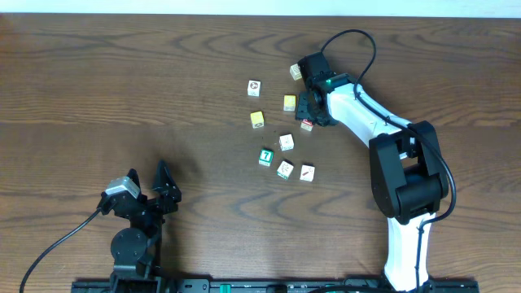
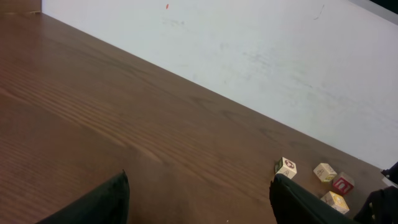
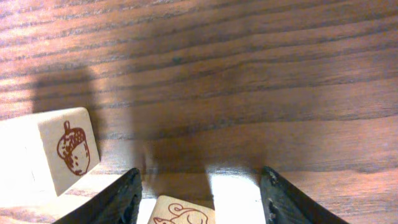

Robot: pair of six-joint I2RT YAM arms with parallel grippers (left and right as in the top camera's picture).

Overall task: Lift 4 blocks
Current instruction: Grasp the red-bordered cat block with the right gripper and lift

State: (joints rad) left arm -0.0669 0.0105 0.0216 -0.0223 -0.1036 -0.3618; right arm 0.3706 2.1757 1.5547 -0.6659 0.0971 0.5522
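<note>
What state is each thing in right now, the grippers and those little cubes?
Left gripper: open, empty.
Right gripper: open, jaws either side of the red-faced wooden cube.
Red-faced wooden cube: resting on the brown wooden table.
Green-faced "7" wooden cube: on the table, untouched.
Teal-edged white picture cube: on the table, untouched.

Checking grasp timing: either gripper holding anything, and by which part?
Nothing held. Left gripper open, empty. Right gripper open, straddling a block across its sides, gap showing at one finger.

Dark wood-grain worktop (image 1: pixel 122 81). One plain yellow cube (image 1: pixel 290 102) and a second yellow cube (image 1: pixel 257 120) sit apart, mid-worktop. White wall (image 2: pixel 249 37) beyond the far edge.
</note>
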